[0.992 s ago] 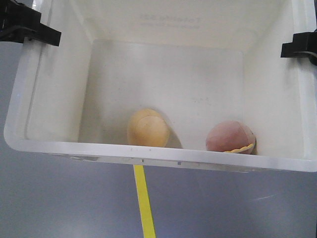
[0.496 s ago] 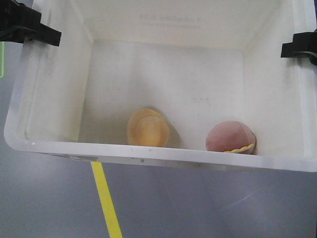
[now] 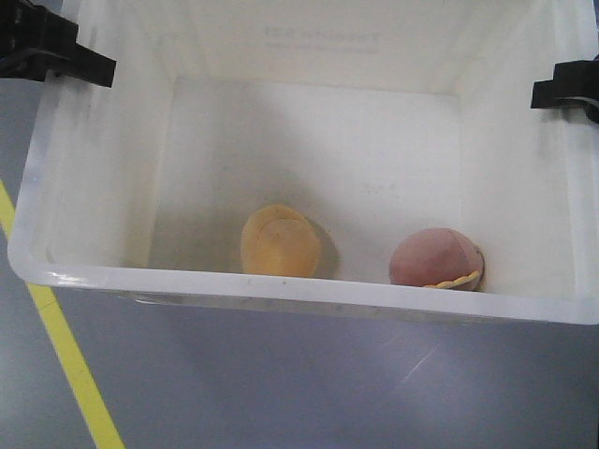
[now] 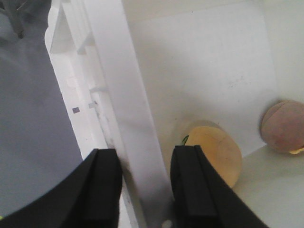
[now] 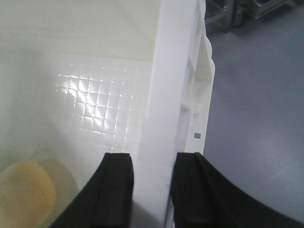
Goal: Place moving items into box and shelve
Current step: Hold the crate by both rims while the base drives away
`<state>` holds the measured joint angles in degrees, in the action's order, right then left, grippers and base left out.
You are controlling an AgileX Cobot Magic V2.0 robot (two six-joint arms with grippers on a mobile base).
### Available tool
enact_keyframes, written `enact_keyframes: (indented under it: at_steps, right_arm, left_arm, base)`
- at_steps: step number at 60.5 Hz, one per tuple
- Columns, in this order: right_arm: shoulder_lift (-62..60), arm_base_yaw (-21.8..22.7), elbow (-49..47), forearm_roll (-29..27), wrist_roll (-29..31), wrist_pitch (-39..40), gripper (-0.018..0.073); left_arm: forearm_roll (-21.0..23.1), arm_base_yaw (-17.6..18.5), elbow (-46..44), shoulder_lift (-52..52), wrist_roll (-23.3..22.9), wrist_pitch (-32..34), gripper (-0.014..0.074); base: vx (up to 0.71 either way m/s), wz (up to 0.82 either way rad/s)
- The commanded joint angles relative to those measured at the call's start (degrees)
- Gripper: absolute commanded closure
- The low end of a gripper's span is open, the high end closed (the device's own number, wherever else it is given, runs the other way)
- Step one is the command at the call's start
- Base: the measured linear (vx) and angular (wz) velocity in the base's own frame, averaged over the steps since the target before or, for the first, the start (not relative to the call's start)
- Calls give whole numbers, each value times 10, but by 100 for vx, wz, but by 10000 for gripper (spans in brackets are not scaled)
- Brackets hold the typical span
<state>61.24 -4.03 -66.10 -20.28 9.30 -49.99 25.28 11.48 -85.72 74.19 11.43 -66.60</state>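
Squarely gripped from both sides: left hand pinched shut on the left wall of the box, right hand likewise on the right wall, one finger inside and one outside each. Lying apart by the near wall inside: cream-yellow ball and pinkish-brown ball.

Box: above the floor, between the 2 grippers, open side up.
Left ball: in the box, on its bottom, by the near wall, a little left of the middle.
Right ball: in the box, on its bottom, by the near wall, close to the right corner, apart from the left ball.
Left gripper: astride the box's left wall, 1 finger inside, 1 outside.
Right gripper: astride the right wall, 1 finger inside, 1 outside.
Floor line: on the floor, passing under the box's near left corner.
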Motion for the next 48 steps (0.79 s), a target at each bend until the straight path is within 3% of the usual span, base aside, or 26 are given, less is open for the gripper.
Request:
enact_keyframes:
  at_steps: [1, 48]
  right_arm:
    - [-16, -6, -26, -80, 10, 69, 565]
    - [-16, -6, -26, -80, 10, 69, 565]
  left_arm:
    - [112, 11, -27, -23, 16, 52, 603]
    - [112, 11, -27, -23, 16, 52, 603]
  base:
    - [26, -50]
    - [25, -55]
